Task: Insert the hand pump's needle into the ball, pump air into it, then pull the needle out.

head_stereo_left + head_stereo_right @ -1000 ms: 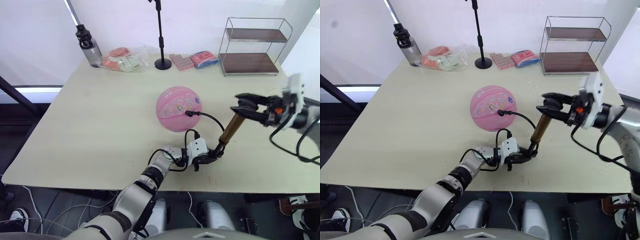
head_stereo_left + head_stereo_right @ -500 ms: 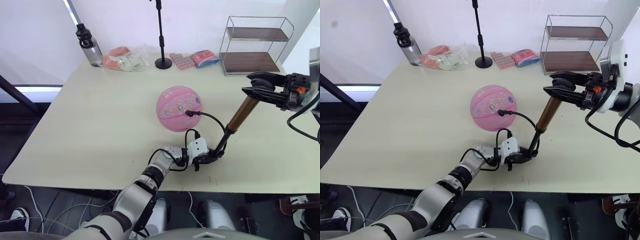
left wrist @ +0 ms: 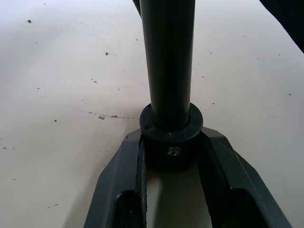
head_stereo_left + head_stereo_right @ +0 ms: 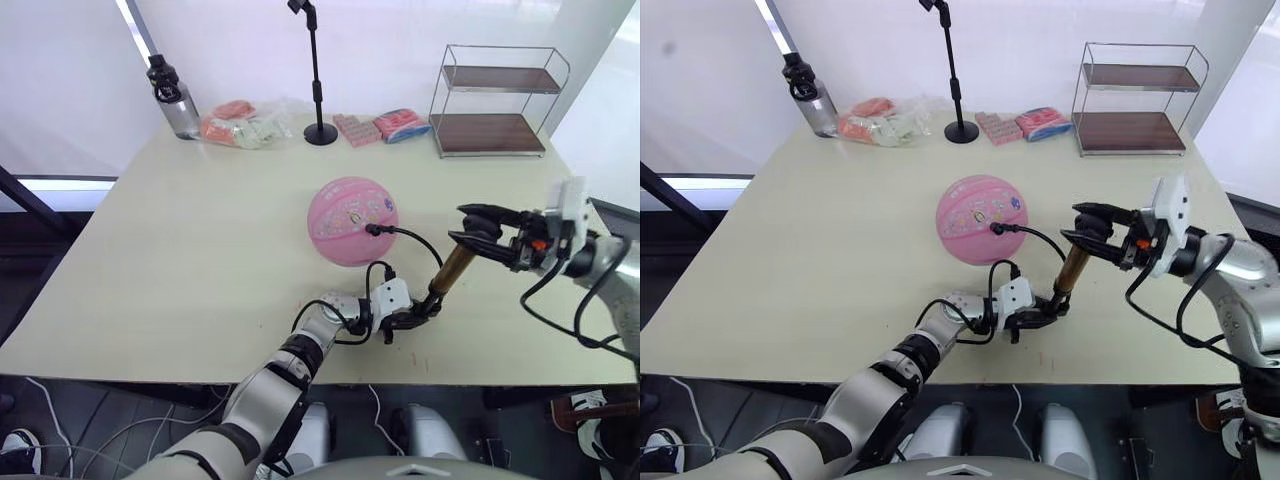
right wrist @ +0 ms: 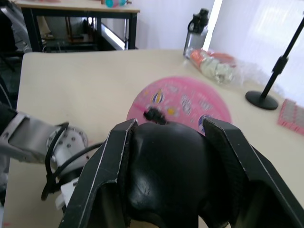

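Note:
The pink ball (image 4: 352,220) sits mid-table. The needle's black fitting (image 4: 374,229) is plugged into the ball's side, and the pin itself is hidden inside. A thin black hose (image 4: 425,245) arcs from it down to the hand pump (image 4: 455,268), whose gold barrel stands tilted on the table. My left gripper (image 4: 420,311) is shut on the pump's black base cap (image 3: 171,142) near the front edge. My right gripper (image 4: 470,224) is shut on the black handle (image 5: 166,171) at the top, with the handle low against the barrel.
Along the back edge stand a dark bottle (image 4: 172,97), bagged packets (image 4: 240,122), a black stand (image 4: 320,130), pink packets (image 4: 385,125) and a wire shelf (image 4: 495,100). The table's front edge runs just below my left gripper.
The right gripper lifted the handle, drawing out the black rod, then pushed it back down to the barrel. The left gripper and ball stayed put. The camera shifted slightly.

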Tool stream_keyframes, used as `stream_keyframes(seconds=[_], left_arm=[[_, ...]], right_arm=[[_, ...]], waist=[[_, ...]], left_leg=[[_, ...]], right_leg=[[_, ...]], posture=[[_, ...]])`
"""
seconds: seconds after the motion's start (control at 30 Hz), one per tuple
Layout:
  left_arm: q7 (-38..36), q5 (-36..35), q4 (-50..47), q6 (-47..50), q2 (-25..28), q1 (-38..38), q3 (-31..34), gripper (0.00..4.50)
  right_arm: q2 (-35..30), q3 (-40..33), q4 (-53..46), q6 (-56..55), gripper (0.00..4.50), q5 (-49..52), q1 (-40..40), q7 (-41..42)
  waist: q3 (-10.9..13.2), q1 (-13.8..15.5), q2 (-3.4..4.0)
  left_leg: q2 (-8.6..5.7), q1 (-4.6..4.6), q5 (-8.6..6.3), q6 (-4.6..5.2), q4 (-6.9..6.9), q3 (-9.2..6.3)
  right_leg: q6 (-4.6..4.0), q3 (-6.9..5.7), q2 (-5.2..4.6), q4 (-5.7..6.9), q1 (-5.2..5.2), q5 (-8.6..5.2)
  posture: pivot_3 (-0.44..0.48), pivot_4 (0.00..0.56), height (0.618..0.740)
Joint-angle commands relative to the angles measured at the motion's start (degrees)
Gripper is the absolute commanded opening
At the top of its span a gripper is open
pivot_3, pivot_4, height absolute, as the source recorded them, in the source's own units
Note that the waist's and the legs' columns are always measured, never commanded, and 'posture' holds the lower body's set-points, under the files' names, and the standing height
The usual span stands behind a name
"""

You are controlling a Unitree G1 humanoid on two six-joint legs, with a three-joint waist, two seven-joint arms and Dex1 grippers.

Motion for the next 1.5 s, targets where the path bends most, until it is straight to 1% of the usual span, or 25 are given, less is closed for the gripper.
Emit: stream_keyframes(seconds=[0.03,0.2,0.3,0.4,0.5,0.57,0.67,0.7,0.87,1.07,1.17,1.27,1.37,1.5], left_arm=[[-0.23,4.21,7.33,4.62,2.2,4.11,-2.29,1.02],[-0.21,4.16,7.36,4.66,2.19,4.05,-2.28,1.02],[-0.23,4.15,7.35,4.67,2.15,3.99,-2.3,1.02],[-0.23,4.09,7.39,4.7,2.16,3.93,-2.23,1.02],[-0.28,4.01,7.43,4.72,2.12,3.96,-2.17,1.02],[-0.3,4.02,7.46,4.69,2.13,3.96,-2.16,1.02],[-0.36,3.99,7.47,4.71,2.19,3.98,-2.11,1.02],[-0.42,3.96,7.46,4.71,2.19,4.0,-2.1,1.02],[-0.63,3.8,7.43,4.75,2.17,4.04,-2.12,1.02],[-0.77,3.96,7.35,4.7,2.25,4.03,-2.19,1.02],[-0.79,3.98,7.27,4.76,2.26,4.1,-2.21,1.02],[-0.83,3.98,7.23,4.78,2.28,4.09,-2.24,1.02],[-0.89,3.97,7.19,4.83,2.25,4.12,-2.23,1.02],[-0.92,3.86,7.22,4.95,2.16,4.14,-2.12,1.02]], right_arm=[[1.35,6.22,8.55,-3.1,1.67,-9.45,4.11,-0.16],[3.87,8.79,12.71,-6.91,1.67,-12.12,5.74,-0.45],[4.75,8.81,12.81,-7.29,1.67,-11.96,6.25,-0.37],[4.23,7.12,10.33,-6.05,1.67,-9.94,5.22,-0.31],[2.15,3.31,6.37,-2.88,1.67,-5.61,2.47,0.03],[0.19,-0.62,3.44,0.71,1.67,-1.1,-1.05,-0.23],[-3.16,-5.25,0.56,6.06,1.67,4.64,-5.04,-0.16],[-4.42,-6.77,-0.08,8.1,1.67,6.45,-6.53,-0.37],[-8.13,-11.24,-2.11,14.83,1.67,12.13,-11.28,-1.3],[-11.96,-15.95,-2.4,21.15,1.67,18.11,-17.84,-2.73],[-13.05,-16.79,-2.21,22.88,1.67,19.2,-19.91,-3.21],[-13.12,-16.73,-2.55,23.65,1.67,19.59,-20.85,-3.64],[-12.18,-16.06,-3.4,24.2,1.67,19.72,-20.19,-4.18],[-10.9,-11.99,-4.06,21.37,1.67,14.35,-13.54,-2.46]], waist=[[-0.05,-0.03,0.01],[-0.16,-0.03,0.04],[-0.22,-0.08,0.07],[-0.24,-0.1,0.04],[-0.16,-0.03,0.16],[-0.08,0.06,0.23],[0.59,0.66,0.65],[0.73,0.72,0.77],[0.95,0.73,0.66],[1.13,0.7,0.74],[1.27,0.7,0.87],[1.33,0.7,0.95],[1.34,0.7,0.96],[1.27,0.68,0.88]], left_leg=[[0.0,0.0,0.0,0.0,0.0,0.0],[-0.02,0.01,0.0,0.0,0.0,0.0],[-0.04,0.02,0.0,0.01,0.0,0.01],[-0.04,0.02,0.0,0.0,0.0,-0.02],[-0.04,0.02,0.0,0.0,0.0,-0.01],[-0.07,-0.02,0.0,0.0,0.0,-0.01],[-0.17,-0.17,0.03,0.04,0.02,0.01],[-0.2,-0.21,0.12,0.2,0.04,0.01],[-0.24,-0.25,0.15,0.25,0.02,-0.03],[-0.21,-0.24,0.14,0.25,0.06,0.0],[-0.24,-0.26,0.15,0.25,0.05,0.02],[-0.22,-0.27,0.15,0.25,0.05,-0.01],[-0.24,-0.29,0.15,0.26,0.05,0.01],[-0.24,-0.27,0.15,0.26,0.05,0.0]], right_leg=[[0.0,0.0,0.0,0.0,0.0,0.0],[-0.01,0.0,0.0,0.0,0.01,-0.01],[0.01,0.03,0.0,0.0,0.03,0.01],[0.0,0.01,0.0,0.0,0.03,0.0],[-0.01,0.01,-0.01,0.0,0.03,-0.01],[-0.01,0.01,-0.05,0.0,0.01,0.0],[0.02,0.04,-0.1,0.0,-0.07,0.01],[0.05,0.04,-0.11,0.0,-0.09,0.04],[0.09,-0.02,-0.09,-0.01,-0.1,0.06],[0.07,-0.01,-0.15,-0.01,-0.1,0.04],[0.11,0.0,-0.16,-0.01,-0.11,0.07],[0.11,-0.03,-0.13,-0.01,-0.12,0.07],[0.11,-0.02,-0.15,-0.01,-0.13,0.07],[0.11,-0.03,-0.13,-0.01,-0.12,0.07]], posture=[[0.0,0.15,0.74],[0.0,0.15,0.74],[0.0,0.15,0.74],[0.0,0.15,0.74],[0.0,0.15,0.74],[0.0,0.15,0.74],[0.0,0.15,0.74],[0.0,0.15,0.74],[0.0,0.15,0.74],[0.0,0.15,0.74],[0.0,0.15,0.74],[0.0,0.15,0.74],[0.0,0.15,0.74],[0.0,0.15,0.74]])
